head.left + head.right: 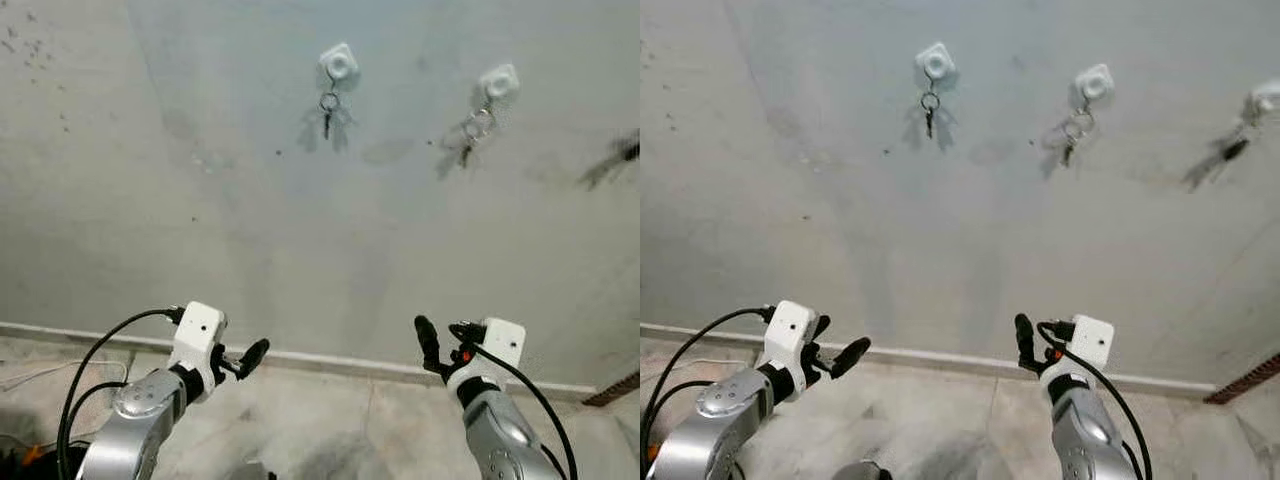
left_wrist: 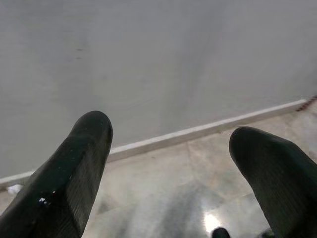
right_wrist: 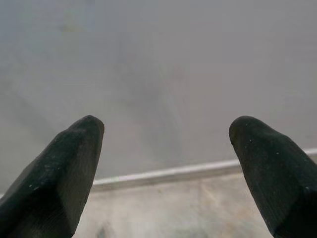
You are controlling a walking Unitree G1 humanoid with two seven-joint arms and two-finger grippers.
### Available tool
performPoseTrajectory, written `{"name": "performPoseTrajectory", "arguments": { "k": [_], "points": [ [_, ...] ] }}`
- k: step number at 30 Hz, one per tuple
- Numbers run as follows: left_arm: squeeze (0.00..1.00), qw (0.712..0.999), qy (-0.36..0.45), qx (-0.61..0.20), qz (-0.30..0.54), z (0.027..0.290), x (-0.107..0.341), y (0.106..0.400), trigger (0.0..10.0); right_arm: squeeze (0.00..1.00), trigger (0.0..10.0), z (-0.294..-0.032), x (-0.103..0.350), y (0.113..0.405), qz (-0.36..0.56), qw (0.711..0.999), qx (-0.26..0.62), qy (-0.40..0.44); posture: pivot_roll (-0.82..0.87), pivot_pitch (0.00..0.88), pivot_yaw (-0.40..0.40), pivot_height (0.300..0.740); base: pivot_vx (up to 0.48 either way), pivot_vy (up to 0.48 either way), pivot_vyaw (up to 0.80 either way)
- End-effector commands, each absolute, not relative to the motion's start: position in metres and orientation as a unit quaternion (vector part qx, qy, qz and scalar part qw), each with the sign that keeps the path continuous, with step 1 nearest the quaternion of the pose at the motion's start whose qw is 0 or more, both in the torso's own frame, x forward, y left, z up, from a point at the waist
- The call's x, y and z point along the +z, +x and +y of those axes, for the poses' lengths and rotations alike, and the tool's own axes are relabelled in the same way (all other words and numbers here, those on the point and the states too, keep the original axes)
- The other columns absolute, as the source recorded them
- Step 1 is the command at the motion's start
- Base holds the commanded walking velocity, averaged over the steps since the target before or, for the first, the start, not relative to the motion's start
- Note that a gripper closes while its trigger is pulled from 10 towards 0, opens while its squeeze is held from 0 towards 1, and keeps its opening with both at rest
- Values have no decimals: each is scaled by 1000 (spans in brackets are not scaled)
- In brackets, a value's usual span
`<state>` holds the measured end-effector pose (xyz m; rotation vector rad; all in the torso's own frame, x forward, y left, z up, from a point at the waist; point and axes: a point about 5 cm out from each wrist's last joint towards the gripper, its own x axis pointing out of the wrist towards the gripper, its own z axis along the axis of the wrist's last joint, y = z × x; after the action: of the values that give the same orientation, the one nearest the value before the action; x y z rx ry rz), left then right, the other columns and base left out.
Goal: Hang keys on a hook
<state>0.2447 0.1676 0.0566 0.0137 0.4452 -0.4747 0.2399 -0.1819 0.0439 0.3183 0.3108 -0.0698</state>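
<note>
Wall [image 1: 250,200]: grey, plastered, with a pale skirting strip [image 1: 330,362] at its foot.

Hooks: white square hook [image 1: 339,63] high on the wall, carrying keys [image 1: 328,108] on a ring. Second white hook [image 1: 499,81] to its right, carrying a second key bunch [image 1: 470,135]. Third hook [image 1: 1262,100] further right, with a blurred bunch [image 1: 1225,152].

Left pincer [image 1: 240,362]: released, grasping nothing, low before the skirting strip, well below the hooks.

Right pincer [image 1: 440,345]: released, fingers spread, grasping nothing, low before the skirting strip.

Floor [image 1: 330,420]: pale stone.
</note>
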Motion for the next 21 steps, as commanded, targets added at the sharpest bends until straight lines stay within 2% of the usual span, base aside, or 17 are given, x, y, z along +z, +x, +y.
{"name": "performPoseTrajectory", "arguments": {
  "k": [1,3,18,21],
  "points": [
    [0,948,14,-229,220,171,57,245,10000,0,10000,-182,45,240,152,975,-34,161,168,65,-41,740,-244,0,0],
    [0,948,14,-228,220,171,57,245,10000,0,10000,-182,45,240,152,975,-34,161,169,62,-42,740,-242,0,0],
    [0,950,-2,-227,216,172,56,245,10000,0,10000,-180,43,239,155,974,-32,163,162,55,-39,740,0,0,0],
    [0,949,-6,-228,215,172,56,245,10000,0,10000,-180,43,239,156,974,-31,164,162,55,-39,740,0,-254,0]
  ]
}}
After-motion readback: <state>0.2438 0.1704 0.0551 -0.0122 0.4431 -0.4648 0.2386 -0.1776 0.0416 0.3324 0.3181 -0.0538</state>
